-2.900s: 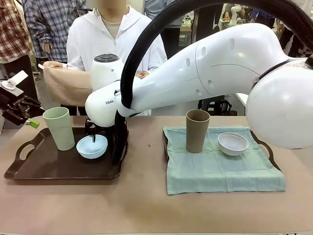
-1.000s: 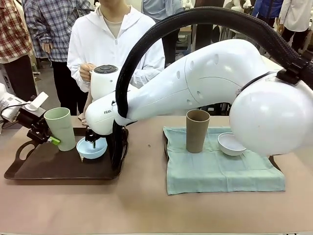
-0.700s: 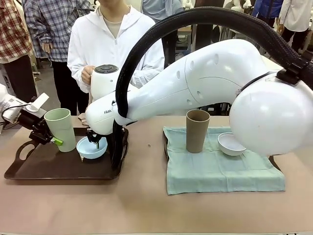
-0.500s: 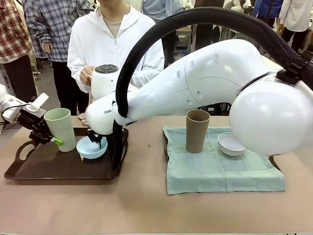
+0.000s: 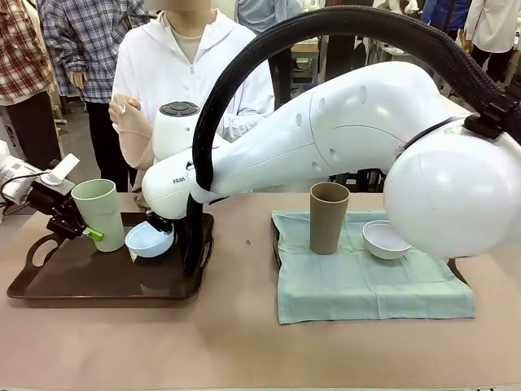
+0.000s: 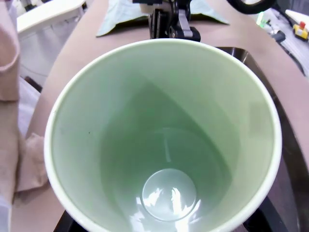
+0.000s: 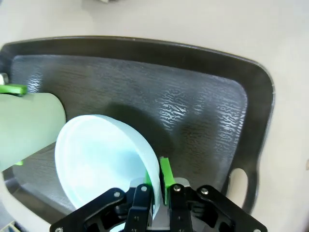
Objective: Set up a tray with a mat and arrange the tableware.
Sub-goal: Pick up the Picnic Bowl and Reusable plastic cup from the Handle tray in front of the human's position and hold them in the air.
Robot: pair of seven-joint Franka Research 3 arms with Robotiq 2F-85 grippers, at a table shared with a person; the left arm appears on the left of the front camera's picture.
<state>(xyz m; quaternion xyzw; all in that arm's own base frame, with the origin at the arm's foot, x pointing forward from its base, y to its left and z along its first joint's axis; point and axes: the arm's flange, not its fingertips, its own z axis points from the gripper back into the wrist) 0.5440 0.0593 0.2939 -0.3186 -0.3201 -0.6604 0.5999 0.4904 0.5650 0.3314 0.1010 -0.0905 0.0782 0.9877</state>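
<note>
**Spotter 1:** Your right fingers [image 7: 165, 176] are clenched on the rim of the light blue bowl [image 7: 101, 159], one inside the rim and one outside. The bowl hangs tilted from them.

**Spotter 2:** Your left fingers [image 5: 92, 235] are clamped around the pale green cup [image 5: 98, 213], low on its wall, with a green pad on either side. Looking along them, you see straight down into the cup.

**Spotter 1:** Cup and bowl sit just beside each other, so your two pairs of fingers are near one another.

**Spotter 2:** Under both pairs lies the dark tray [image 5: 49, 281]. I cannot tell whether the cup's base or the bowl's lower edge touches it.

**Spotter 1:** Well apart from your right fingers, toward your right side, a second tray [image 5: 444, 248] carries a pale green mat [image 5: 366, 289]. The brown cup [image 5: 328, 218] stands upright on the mat. The white bowl [image 5: 387, 239] sits just beside it, farther from your fingers.

**Spotter 2:** Both trays rest on the bench [image 5: 244, 342]. Beyond your fingers, at the far side, a person's raised hand [image 5: 122, 106] holds a beige cloth [image 5: 134, 142] that hangs down behind the dark tray.
</note>
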